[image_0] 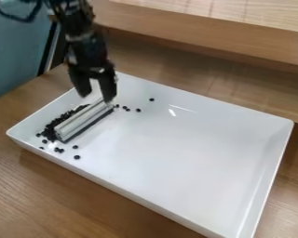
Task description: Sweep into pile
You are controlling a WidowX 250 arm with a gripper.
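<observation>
At the far left, you had a blue surface (pixel 11 60) beyond the edge of the wooden bench (pixel 33 190). The white tray (pixel 189 158) sat on that bench, its left corner toward the blue surface. Inside that corner, small black pieces (pixel 63 120) lay massed along the left side of your pale, ridged bar (pixel 83 122), with several loose ones nearer the tray's front wall. The bar rested slantwise on the tray floor, a dark strip along its lower right edge. Above its far end you had the hand (pixel 96 98), pointing down and released, its two fingers standing apart; whether either touched the bar could not be determined. A few more pieces lay scattered just right of the bar's far end, one of them farther back. Behind the tray, a raised wooden ledge (pixel 207 39) ran toward the right.
</observation>
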